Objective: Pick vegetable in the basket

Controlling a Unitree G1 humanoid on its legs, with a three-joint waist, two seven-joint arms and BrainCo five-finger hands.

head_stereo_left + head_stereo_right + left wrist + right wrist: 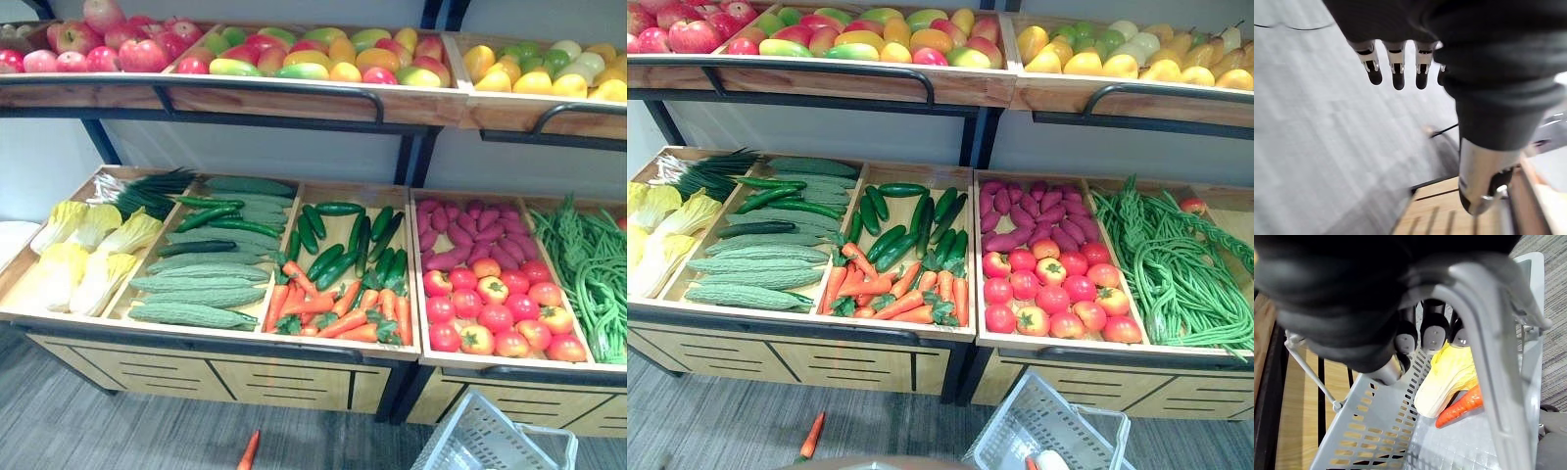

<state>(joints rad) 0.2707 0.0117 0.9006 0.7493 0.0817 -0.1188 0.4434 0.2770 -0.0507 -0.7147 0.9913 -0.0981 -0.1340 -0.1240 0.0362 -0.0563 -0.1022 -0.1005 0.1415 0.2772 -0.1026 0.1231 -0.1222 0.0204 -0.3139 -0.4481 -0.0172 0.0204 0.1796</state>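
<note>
A pale grey plastic basket, its walls pierced with rows of slots and its bottom a fine grid, sits low in front of the wooden produce stand, its grey handle raised. Inside lie two vegetables touching each other: a leafy cabbage, yellow at the top and creamy white at the base, leaning on the slotted wall, and an orange carrot just beneath it
</note>
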